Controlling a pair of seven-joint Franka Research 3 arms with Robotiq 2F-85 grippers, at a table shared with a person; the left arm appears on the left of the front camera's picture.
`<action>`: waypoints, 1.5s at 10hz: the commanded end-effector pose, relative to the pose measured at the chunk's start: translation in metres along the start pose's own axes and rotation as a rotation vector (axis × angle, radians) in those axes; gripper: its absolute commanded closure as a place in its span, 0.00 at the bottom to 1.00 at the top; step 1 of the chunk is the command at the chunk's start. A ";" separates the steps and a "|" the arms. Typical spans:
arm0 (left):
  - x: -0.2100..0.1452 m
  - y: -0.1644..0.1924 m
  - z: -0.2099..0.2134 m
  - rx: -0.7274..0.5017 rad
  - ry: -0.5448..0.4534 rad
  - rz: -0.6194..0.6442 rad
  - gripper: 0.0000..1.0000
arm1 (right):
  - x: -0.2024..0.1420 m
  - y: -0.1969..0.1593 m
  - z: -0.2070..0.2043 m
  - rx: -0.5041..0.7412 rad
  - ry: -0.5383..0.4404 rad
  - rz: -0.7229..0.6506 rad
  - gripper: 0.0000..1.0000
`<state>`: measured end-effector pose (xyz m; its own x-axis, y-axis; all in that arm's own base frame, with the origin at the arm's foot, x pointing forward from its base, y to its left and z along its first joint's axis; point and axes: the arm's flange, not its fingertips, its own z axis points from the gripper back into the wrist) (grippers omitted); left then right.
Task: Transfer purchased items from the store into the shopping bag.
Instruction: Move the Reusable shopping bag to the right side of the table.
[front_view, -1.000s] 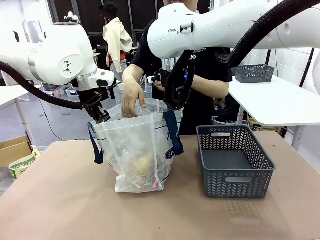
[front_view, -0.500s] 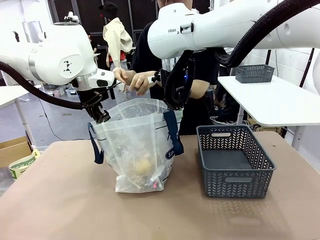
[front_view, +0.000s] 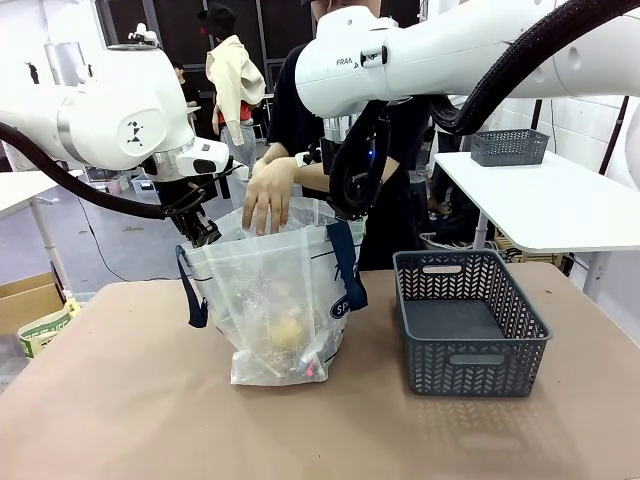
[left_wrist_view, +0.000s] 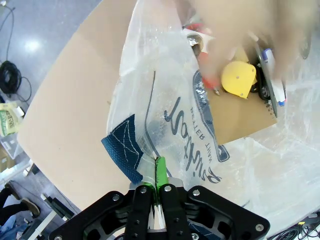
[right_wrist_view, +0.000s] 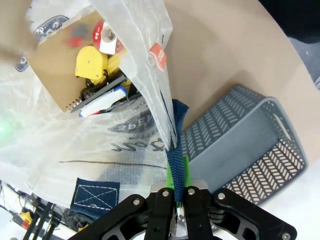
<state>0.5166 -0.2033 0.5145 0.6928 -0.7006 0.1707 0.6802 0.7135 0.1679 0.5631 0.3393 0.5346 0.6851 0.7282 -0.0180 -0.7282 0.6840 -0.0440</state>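
Inside the bag (right_wrist_view: 132, 142), yellow lump (right_wrist_view: 90, 62) tops cardboard (right_wrist_view: 52, 82).

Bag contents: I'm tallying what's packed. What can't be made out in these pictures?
Front view: crinkled plastic of the bag smears the goods inside into shapes.
Left wrist view: the person's hand, motion-blurred, covers some of them; whether it holds anything is unclear.
Right wrist view: print on the red-and-white round piece is too small to read.

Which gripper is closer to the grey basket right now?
Right. The right gripper pinches the bag at the edge on the side facing the basket. The left gripper pinches the bag's opposite edge, so the whole bag lies between it and the basket.
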 end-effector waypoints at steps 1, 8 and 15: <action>0.000 0.001 0.001 0.004 -0.003 0.012 1.00 | -0.001 -0.001 0.001 0.001 0.000 -0.006 1.00; 0.000 0.001 0.001 0.004 -0.003 0.012 1.00 | -0.001 -0.001 0.001 0.001 0.000 -0.006 1.00; 0.000 0.001 0.001 0.004 -0.003 0.012 1.00 | -0.001 -0.001 0.001 0.001 0.000 -0.006 1.00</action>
<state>0.5166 -0.2033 0.5145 0.6928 -0.7006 0.1708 0.6802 0.7136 0.1679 0.5631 0.3393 0.5346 0.6851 0.7282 -0.0180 -0.7282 0.6840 -0.0440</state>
